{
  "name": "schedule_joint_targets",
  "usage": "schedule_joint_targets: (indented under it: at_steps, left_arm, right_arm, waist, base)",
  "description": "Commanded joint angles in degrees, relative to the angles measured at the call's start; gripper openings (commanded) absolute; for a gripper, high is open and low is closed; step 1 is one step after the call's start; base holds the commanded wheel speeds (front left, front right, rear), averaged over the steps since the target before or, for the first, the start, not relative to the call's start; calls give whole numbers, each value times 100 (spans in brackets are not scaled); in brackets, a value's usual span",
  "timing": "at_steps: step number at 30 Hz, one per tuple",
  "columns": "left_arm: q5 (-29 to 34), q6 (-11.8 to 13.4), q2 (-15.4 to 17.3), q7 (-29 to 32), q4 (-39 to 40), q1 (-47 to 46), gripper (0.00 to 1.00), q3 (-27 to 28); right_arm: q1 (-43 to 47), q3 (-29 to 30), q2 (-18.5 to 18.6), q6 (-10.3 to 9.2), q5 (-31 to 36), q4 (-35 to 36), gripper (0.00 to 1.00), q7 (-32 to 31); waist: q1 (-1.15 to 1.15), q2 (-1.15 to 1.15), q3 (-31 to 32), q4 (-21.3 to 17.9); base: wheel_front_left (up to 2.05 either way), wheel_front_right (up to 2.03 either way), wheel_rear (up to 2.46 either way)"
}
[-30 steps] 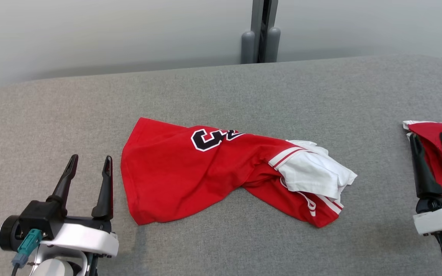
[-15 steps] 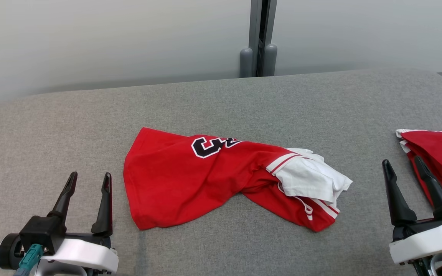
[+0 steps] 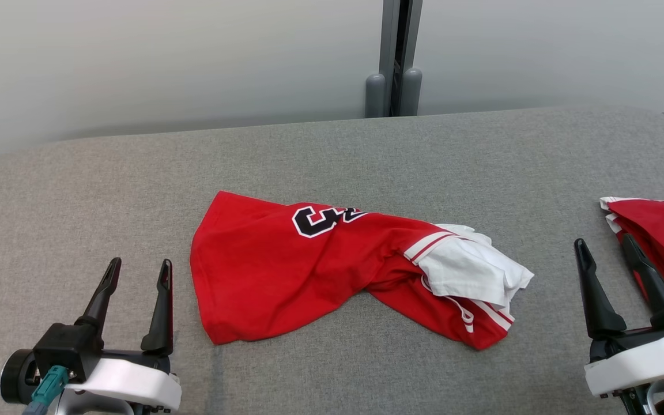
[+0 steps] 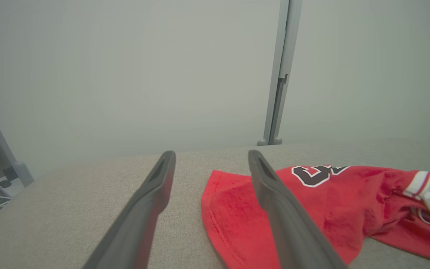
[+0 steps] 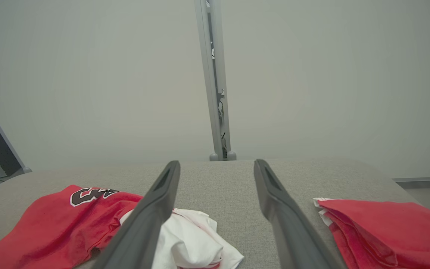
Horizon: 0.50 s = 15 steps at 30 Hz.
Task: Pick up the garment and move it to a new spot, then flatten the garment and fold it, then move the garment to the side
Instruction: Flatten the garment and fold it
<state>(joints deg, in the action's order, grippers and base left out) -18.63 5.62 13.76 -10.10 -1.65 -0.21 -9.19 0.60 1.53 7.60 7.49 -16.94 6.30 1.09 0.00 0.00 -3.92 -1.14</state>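
A crumpled red garment (image 3: 309, 271) with a black number and a white, striped sleeve lies in the middle of the grey padded table (image 3: 332, 155). It also shows in the left wrist view as the garment (image 4: 323, 209) and in the right wrist view as the garment (image 5: 69, 224). My left gripper (image 3: 139, 274) hovers open at the lower left, just left of the garment's hem, holding nothing. My right gripper (image 3: 603, 248) stands open at the lower right, apart from the garment's white sleeve (image 3: 470, 271).
A second red garment (image 3: 660, 236), folded with a white edge, lies at the table's right edge beside my right gripper; it is the folded garment (image 5: 383, 228) in the right wrist view. A grey post (image 3: 395, 57) rises behind the table against a pale wall.
The head camera tilted, so the whole picture shifted down. My right gripper pulled back leftward off the folded garment at the right edge. The crumpled garment lies as before.
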Motion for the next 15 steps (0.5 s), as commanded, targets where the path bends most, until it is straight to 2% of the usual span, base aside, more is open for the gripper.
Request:
schedule_joint_targets:
  at_steps: [1, 8, 15]
  left_arm:
    - [-21, 37, 35, 10, 24, 28, 100, 0]
    - [-65, -26, 41, 113, 9, -104, 100, -89]
    - [-434, -297, -117, 921, -495, -151, 100, -422]
  right_arm:
    - [33, 16, 34, 0, -15, -3, 100, -3]
    - [-9, -2, 50, 0, -29, -13, 100, -39]
    - [-101, -92, 12, 0, -54, -31, 100, -33]
  waist:
    - [0, 0, -8, 2]
    - [0, 0, -68, 3]
    - [0, 0, -279, -81]
  base:
    - [0, 0, 0]
    - [0, 0, 0]
    - [0, 0, 0]
